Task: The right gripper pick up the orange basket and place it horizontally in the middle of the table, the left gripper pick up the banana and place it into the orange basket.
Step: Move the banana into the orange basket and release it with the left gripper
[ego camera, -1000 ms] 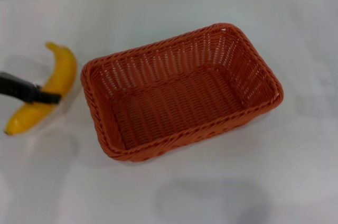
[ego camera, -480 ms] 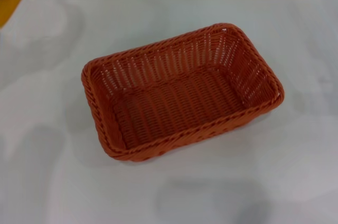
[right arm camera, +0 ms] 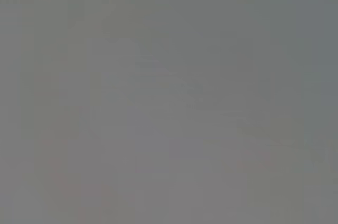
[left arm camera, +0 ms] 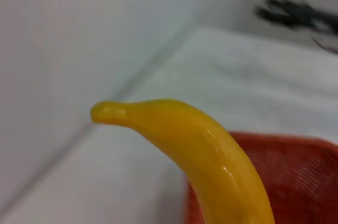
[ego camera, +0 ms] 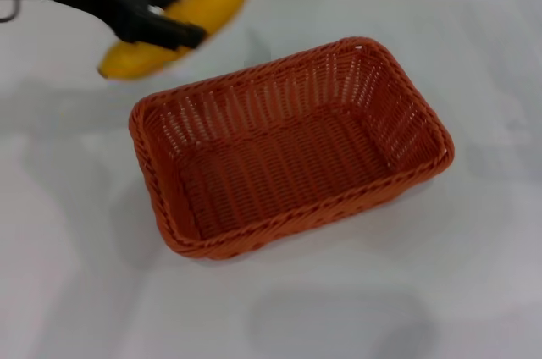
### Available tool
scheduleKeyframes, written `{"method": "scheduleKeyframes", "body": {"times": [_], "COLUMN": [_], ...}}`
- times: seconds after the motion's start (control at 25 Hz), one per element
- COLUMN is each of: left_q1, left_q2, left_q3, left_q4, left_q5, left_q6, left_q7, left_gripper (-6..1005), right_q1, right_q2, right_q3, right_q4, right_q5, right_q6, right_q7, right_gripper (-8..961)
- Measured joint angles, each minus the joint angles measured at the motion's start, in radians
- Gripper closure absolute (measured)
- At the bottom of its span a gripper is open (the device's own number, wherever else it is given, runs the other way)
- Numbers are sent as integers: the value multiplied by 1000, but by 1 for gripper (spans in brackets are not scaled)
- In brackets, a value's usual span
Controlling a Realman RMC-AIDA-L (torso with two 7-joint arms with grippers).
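One banana clamped in left hand, airborne beside orange basket.

the right wrist view is a flat grey field from edge to edge. nothing in it can be made out as an object or surface.

Your way into the orange basket from above is open: its mouth faces up and nothing lies inside. Its raised woven walls block any low sideways approach, so you must clear the braided rim. The left gripper hangs above the worktop just beyond the basket's far left corner, its fingers clamped on the banana, which hangs clear of the rim. Bare worktop surrounds the basket on all sides.
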Motion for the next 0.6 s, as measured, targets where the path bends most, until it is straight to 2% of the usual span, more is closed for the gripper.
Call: {"method": "scheduleKeyframes", "body": {"times": [0.04, 0.2, 0.6], "left_q1": [-25, -57, -62], "left_q2": [-7, -3, -2], "left_q3": [0, -1, -3], "left_q4": [28, 181, 421], "left_q5": [38, 94, 117], "left_q6": [0, -35, -231], "left_q7": [0, -8, -39], "left_gripper": [400, 387, 355], "right_q1": [0, 2, -12], "right_q2": [0, 1, 2], "right_q3": [0, -1, 0], "right_q4": [0, 0, 0], "right_q5": [0, 0, 0], "right_q6": [0, -1, -1], "right_q7": [-2, -4, 4], "right_gripper": [83, 83, 83]}}
